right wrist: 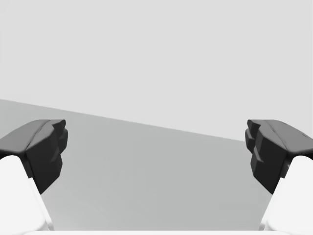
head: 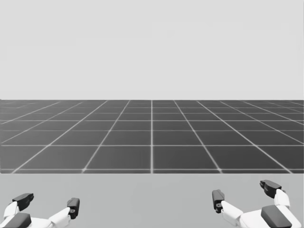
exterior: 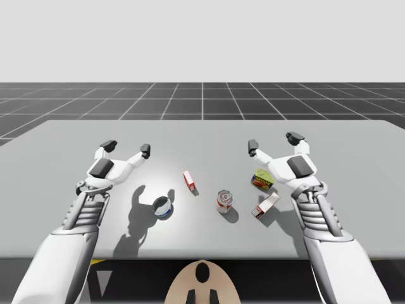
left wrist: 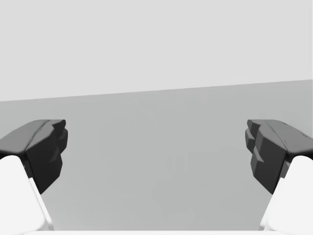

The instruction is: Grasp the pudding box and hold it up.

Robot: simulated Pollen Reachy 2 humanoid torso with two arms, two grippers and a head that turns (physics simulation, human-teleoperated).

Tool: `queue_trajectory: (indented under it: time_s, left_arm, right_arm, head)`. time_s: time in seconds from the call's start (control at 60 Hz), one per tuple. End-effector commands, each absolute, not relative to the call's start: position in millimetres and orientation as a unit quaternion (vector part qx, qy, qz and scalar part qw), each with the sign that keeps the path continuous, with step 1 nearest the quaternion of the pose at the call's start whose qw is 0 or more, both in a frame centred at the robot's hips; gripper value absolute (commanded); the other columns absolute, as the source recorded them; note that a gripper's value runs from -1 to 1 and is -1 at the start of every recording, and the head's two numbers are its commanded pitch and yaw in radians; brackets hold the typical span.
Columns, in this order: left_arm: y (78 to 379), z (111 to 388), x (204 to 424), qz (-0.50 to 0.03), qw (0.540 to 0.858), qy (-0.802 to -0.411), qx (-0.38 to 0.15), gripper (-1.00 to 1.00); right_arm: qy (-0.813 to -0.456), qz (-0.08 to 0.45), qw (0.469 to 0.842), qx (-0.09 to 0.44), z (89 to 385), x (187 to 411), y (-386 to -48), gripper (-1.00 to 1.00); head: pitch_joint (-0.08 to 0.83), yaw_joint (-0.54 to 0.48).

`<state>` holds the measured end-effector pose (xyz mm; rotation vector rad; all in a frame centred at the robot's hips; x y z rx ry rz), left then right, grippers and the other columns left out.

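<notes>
Box: probably the pale box (light, stiff card); you're wanting to pinch its narrow sides.
Grippers: left gripper and right gripper are hanging spread, empty.

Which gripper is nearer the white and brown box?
Right. My right gripper is open just beyond the white and brown box, which lies beside that wrist; my left gripper is far off, past the small red box.

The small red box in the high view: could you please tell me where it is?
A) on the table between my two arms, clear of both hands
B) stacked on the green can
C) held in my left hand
A: the small red box stands on the table, apart from the open left hand and the open right hand.
</notes>
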<state>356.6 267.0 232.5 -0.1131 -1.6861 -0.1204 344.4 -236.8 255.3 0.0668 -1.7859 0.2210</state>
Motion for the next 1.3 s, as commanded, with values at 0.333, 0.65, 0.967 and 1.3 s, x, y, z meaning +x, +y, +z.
queue_trajectory:
  time_s: [0.333, 0.65, 0.967, 1.3]
  left_arm:
    - [266.8, 231.2, 357.2, -0.057, 0.663, -0.745, -0.048, -1.0]
    - [266.2, 230.2, 358.1, -0.06, 0.663, -0.744, -0.046, -1.0]
    - [265.3, 231.2, 357.0, -0.063, 0.662, -0.745, -0.048, -1.0]
    - [262.1, 230.0, 356.8, -0.068, 0.663, -0.744, -0.05, -1.0]
  right_arm:
    - [-0.772, 0.094, 0.627, 0.031, 254.7, 346.4, -236.9, -1.0]
    - [-0.772, 0.094, 0.628, 0.028, 254.1, 347.1, -237.6, -1.0]
    - [-0.772, 0.093, 0.628, 0.027, 254.1, 348.1, -239.2, -1.0]
    - [-0.772, 0.1, 0.627, 0.03, 254.6, 346.5, -236.3, -1.0]
  head:
    - [0.184, -0.01]
    - [0.438, -0.04]
    - [0.606, -0.2]
    - [0.747, -0.35]
